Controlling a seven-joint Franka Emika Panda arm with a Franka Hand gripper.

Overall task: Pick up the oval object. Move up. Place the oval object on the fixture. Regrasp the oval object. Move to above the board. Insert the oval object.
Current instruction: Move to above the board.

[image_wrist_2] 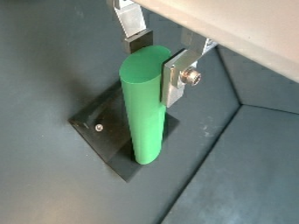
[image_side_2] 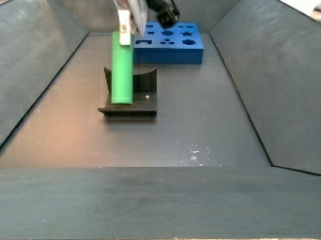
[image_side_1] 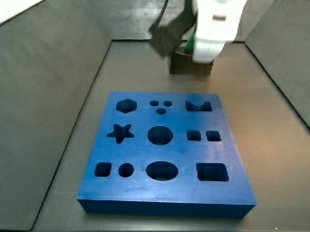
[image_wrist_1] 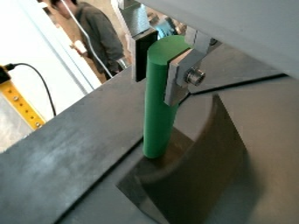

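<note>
The oval object (image_wrist_1: pixel 158 105) is a bright green peg standing upright, its lower end resting on the dark fixture (image_wrist_1: pixel 198 175). My gripper (image_wrist_1: pixel 162 63) is shut on the peg near its top, a silver finger on each side. In both wrist views the peg (image_wrist_2: pixel 142 105) runs from the gripper (image_wrist_2: pixel 156 59) down to the fixture (image_wrist_2: pixel 100 131). In a side view the peg (image_side_2: pixel 123 66) stands on the fixture (image_side_2: pixel 131 105), in front of the blue board (image_side_2: pixel 170 42). The board (image_side_1: pixel 164 145) with its dark cut-outs lies apart from the arm's white hand (image_side_1: pixel 200 32).
Sloping grey walls (image_side_2: pixel 44 84) enclose the dark floor on all sides. A person (image_wrist_1: pixel 93 35) and a black cable (image_wrist_1: pixel 35 83) show beyond the wall in a wrist view.
</note>
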